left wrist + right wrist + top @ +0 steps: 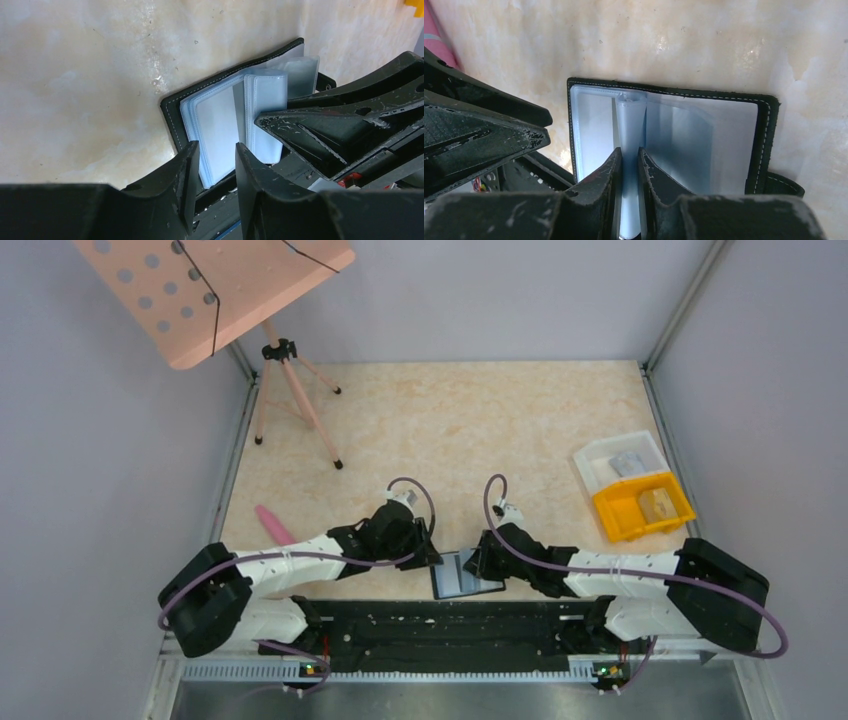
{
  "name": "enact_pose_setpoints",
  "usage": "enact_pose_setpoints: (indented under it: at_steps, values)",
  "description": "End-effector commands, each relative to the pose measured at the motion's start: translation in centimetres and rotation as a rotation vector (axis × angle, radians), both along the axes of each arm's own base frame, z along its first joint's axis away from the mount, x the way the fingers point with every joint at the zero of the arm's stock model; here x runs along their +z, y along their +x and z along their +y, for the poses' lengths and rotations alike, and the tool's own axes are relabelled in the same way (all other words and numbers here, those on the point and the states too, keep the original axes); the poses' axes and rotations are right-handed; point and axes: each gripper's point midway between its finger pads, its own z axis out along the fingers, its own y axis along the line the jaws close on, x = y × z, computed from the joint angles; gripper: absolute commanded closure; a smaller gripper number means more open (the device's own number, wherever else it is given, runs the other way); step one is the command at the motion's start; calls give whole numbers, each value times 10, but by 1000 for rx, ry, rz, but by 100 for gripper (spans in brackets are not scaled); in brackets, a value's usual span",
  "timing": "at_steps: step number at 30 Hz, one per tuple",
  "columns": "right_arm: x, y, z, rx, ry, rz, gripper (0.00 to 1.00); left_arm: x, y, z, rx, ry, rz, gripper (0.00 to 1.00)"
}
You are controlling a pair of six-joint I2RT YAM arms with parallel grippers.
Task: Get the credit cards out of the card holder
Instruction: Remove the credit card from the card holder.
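Note:
The card holder (465,575) lies open on the table at the near edge, between my two grippers. Its black stitched cover (769,135) frames pale blue clear sleeves (215,112). My right gripper (630,152) is shut on a bundle of sleeves (630,115) that stands upright at the fold. In the top view the right gripper (480,558) sits at the holder's right side. My left gripper (216,147) is open, its jaws straddling the near edge of the left sleeve stack; in the top view it (432,545) is at the holder's left. No separate credit card can be told apart.
A yellow bin (640,505) and a clear plastic tray (620,462) stand at the right edge. A pink stick (272,525) lies at the left. A pink perforated stand on a tripod (290,390) is at the back left. The black arm base rail (450,625) runs just in front of the holder, on my side.

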Motion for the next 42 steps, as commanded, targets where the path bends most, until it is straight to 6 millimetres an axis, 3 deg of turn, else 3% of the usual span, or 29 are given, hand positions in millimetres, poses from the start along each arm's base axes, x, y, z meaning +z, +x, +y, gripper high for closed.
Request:
enact_pose_setpoints:
  at_steps: [1,12,21,32,42]
  values:
    - [22,7,16,3,130,-23,85,11,6,-15,-11,-55,-25,63]
    - [27,4,16,20,237,-13,87,-1,11,-18,-7,3,-13,68]
    - [38,0,23,64,312,-28,87,-3,8,-33,-37,8,5,71]
    - [33,1,18,66,312,-26,86,-1,4,-50,-63,-22,14,71]
    - [30,6,13,45,211,-9,64,3,3,-59,-91,-43,18,71]
